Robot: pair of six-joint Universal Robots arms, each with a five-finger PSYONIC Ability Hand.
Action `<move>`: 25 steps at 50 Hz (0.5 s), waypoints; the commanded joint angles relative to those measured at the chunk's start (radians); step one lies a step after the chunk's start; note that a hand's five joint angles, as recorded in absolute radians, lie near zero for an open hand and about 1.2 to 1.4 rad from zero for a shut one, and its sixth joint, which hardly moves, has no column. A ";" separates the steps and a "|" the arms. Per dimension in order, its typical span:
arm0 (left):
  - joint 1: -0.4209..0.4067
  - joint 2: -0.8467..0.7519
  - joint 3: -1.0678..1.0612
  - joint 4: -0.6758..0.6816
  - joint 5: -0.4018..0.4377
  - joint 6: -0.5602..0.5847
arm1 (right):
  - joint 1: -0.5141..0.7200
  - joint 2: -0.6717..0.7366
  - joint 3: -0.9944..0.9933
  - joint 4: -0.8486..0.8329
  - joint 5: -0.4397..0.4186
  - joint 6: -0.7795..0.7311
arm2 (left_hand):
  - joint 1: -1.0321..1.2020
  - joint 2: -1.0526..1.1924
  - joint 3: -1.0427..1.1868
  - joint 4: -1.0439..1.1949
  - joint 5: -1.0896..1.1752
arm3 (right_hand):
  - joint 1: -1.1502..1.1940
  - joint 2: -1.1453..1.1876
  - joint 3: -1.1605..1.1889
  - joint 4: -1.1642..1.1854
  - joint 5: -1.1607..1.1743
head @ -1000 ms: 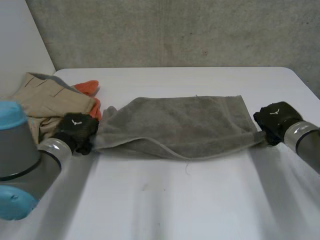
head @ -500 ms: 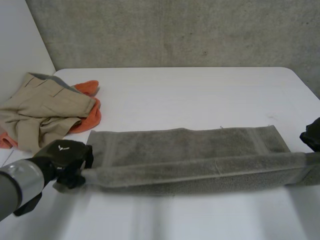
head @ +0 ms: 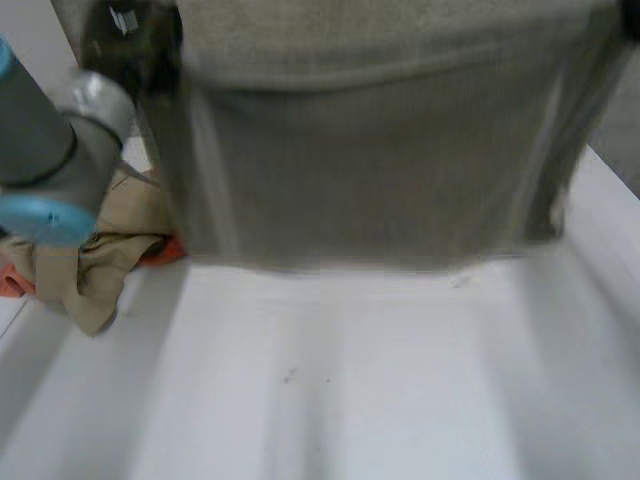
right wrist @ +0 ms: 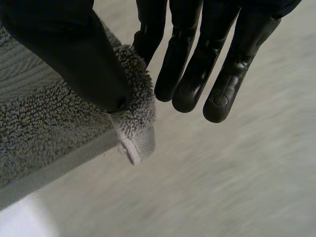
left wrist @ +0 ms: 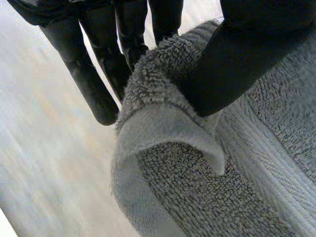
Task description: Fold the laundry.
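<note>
Head view, left to right. At the left edge of the white table [head: 400,390] lies a crumpled beige garment [head: 95,268] of flat woven cloth. An orange cloth [head: 160,250] shows from beneath it on its right side. Above these the left arm [head: 50,150] rises, a grey cylindrical joint ending in a rounded light-blue cap.

The left hand [head: 128,35] is at the far upper left corner of the grey towel [head: 370,150]. The towel is held up off the table as a broad, roughly rectangular sheet spanning the middle of the scene. A flat band runs across it near the top, and a vertical hem runs down each side. Its lower edge is blurred, so contact with the table cannot be judged.

Left wrist view. The thumb [left wrist: 247,54] clamps the towel's corner against the fingers [left wrist: 96,79], and the corner's flat woven hem is curled over. The pile is looped terry crossed by a smooth ribbed band.

Right wrist view. The right hand [right wrist: 64,49] pinches the opposite upper corner at the right side. The thumb presses the fluffy terry edge against one finger [right wrist: 150,29], and the remaining fingers extend straight beside it. A flat stitched hem borders the corner.
</note>
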 commanded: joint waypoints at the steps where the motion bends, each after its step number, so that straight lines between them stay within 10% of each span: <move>1: 0.015 0.043 0.058 0.195 0.001 -0.124 | 0.000 -0.024 -0.069 -0.096 -0.002 0.102 | 0.248 0.196 0.203 0.194 0.254 | 0.405 0.218 0.215 0.202 0.225; 25: -0.005 -0.092 -0.517 0.128 0.015 -0.122 | -0.044 0.094 0.487 -0.010 -0.179 -0.024 | 0.248 0.196 0.203 0.194 0.254 | 0.405 0.218 0.215 0.202 0.225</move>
